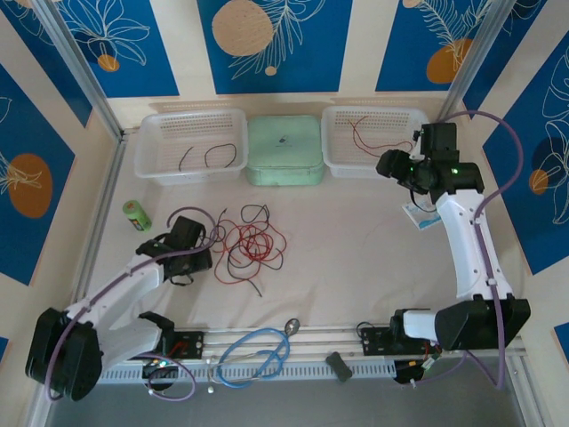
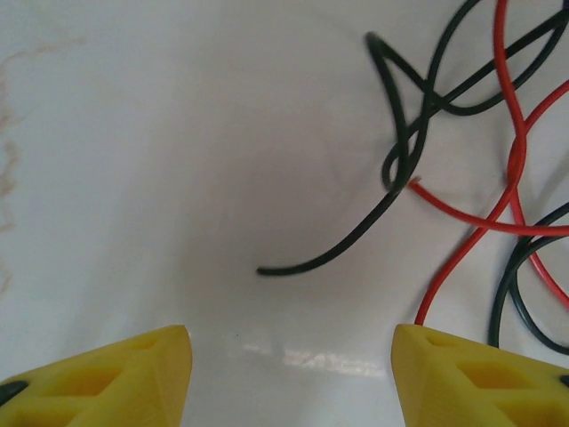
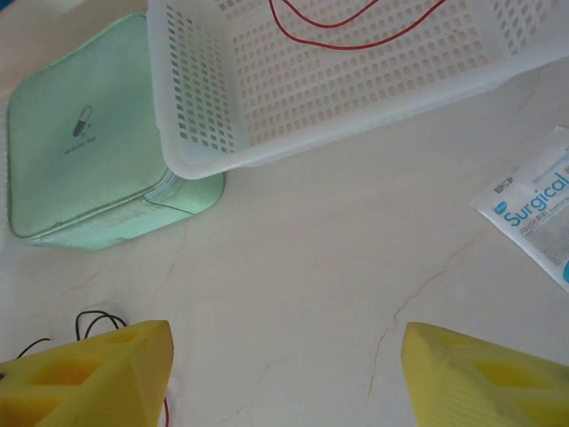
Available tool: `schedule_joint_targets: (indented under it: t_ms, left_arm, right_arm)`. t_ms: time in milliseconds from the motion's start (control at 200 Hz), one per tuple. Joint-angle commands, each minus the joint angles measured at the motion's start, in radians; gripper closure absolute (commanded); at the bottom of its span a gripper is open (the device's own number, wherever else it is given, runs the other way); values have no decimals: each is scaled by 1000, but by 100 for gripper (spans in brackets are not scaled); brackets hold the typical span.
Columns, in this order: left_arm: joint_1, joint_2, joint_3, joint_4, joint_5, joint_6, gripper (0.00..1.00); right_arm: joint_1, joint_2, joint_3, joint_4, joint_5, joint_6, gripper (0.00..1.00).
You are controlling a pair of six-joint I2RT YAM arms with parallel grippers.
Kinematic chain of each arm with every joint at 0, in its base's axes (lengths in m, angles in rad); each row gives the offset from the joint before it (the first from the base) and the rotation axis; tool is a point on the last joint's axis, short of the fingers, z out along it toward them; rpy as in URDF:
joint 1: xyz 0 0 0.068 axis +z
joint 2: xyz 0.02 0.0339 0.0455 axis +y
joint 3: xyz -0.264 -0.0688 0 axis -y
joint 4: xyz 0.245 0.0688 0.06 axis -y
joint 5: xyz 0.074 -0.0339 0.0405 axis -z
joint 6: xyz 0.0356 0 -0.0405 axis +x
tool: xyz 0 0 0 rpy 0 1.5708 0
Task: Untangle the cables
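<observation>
The left gripper (image 2: 293, 374) has its yellow plastic fingertips spread and empty over the glossy white tabletop (image 2: 178, 178), and the tangle of thin red and black cables (image 2: 347, 242) lies just ahead to its right. The right gripper (image 3: 284, 374) also gapes empty. Ahead to its right lies a white-and-blue paper packet (image 3: 533, 205) printed "Surgical", ahead-left a mint-green zipped case (image 3: 80, 169) with a capsule pictogram, and beyond that a white perforated plastic basket (image 3: 204, 89) holding one thin red wire (image 3: 356, 46).

robot test cell in a lab. printed blue panels (image 1: 307, 71) and metal posts (image 1: 80, 71) enclose the white table (image 1: 356, 258).
</observation>
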Motion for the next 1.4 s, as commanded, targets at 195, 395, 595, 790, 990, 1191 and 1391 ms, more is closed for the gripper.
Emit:
schedule_joint_targets:
  t_ms: [195, 395, 595, 790, 990, 1191, 1391]
  left_arm:
    - [47, 195, 94, 59, -3, 135, 38]
    - [62, 344, 141, 65, 74, 166, 39]
    - [61, 416, 154, 61, 161, 160, 61]
    - [58, 360, 123, 63, 189, 129, 86]
    - [56, 286, 123, 32, 209, 120, 97]
    - [51, 227, 154, -9, 226, 124, 95]
    - [51, 223, 132, -13, 229, 115, 80]
  right_arm:
    - [3, -76, -26, -16, -33, 22, 31]
    - [-2, -99, -27, -31, -27, 14, 31]
    - [-18, -123, -32, -36, -31, 9, 31]
    - [-47, -142, -32, -37, -50, 6, 31]
    - [-61, -147, -33, -37, -66, 5, 31]
    - [-67, -154, -37, -37, -80, 8, 31]
    - [-70, -159, -35, -39, -90, 9, 31]
